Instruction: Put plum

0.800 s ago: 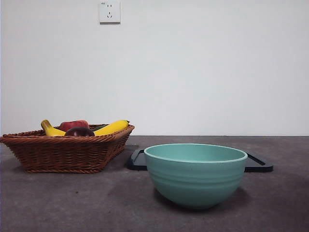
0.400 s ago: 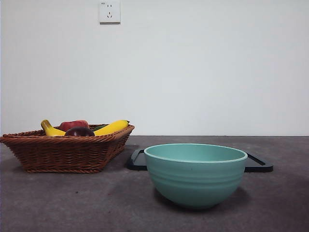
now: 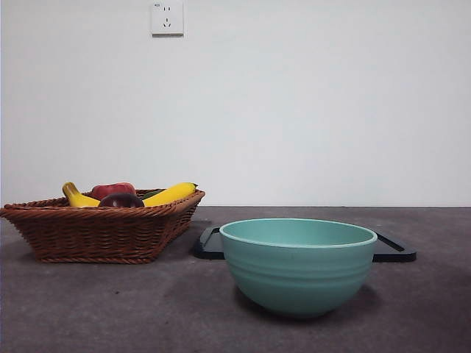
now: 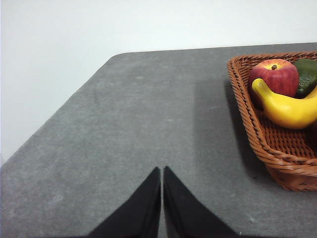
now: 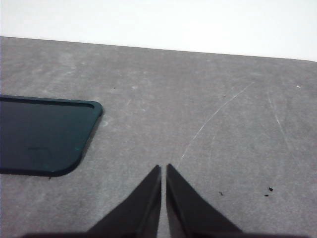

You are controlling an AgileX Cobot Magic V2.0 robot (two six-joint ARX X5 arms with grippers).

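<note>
The plum (image 3: 121,200) lies in the wicker basket (image 3: 103,234), beside two bananas (image 3: 171,194) and a red apple (image 3: 112,190), well apart from both grippers. Left gripper (image 4: 162,171): jaws pressed together, empty, above bare table (image 4: 148,124) near the basket. Right gripper (image 5: 164,168): jaws likewise together, empty, near the black tray (image 5: 42,136). A teal bowl (image 3: 298,265) stands before the tray. No legible writing.

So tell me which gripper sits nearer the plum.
Left. The left gripper hovers over bare table beside the wicker basket that holds the plum. The right gripper is by the black tray, farther off.
</note>
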